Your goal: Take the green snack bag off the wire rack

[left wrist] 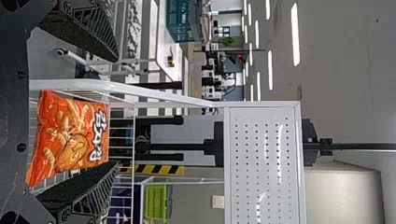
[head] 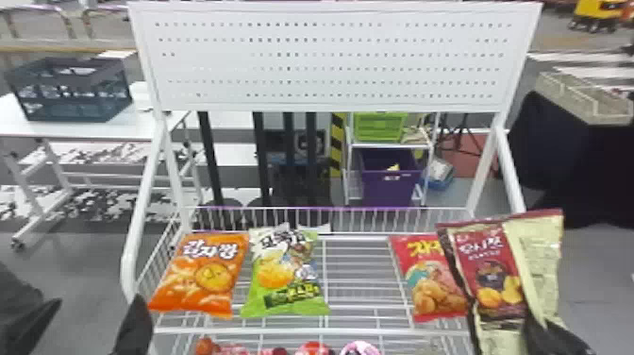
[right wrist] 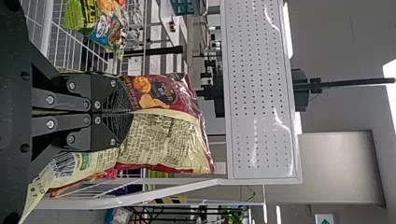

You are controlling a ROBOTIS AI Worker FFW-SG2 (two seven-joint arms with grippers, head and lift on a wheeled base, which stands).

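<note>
The green snack bag (head: 288,276) lies on the wire rack (head: 356,330), just right of an orange snack bag (head: 203,278) in the head view; the right wrist view has the green bag (right wrist: 95,21) too. At the lower left stands my left gripper (head: 135,325), near the orange bag. My left gripper (left wrist: 116,112) is open in its wrist view, the orange bag (left wrist: 70,135) beyond its fingers. My right gripper (head: 549,333) is at the lower right; in the right wrist view my right gripper (right wrist: 127,112) is shut on a maroon and cream snack bag (right wrist: 161,135), held upright.
A red snack bag (head: 434,283) lies on the rack's right side, partly behind the maroon one. White side posts and a perforated panel (head: 330,61) rise around the rack. More packages (head: 313,348) sit at its lower front. A dark crate (head: 70,92) stands on a table at the left.
</note>
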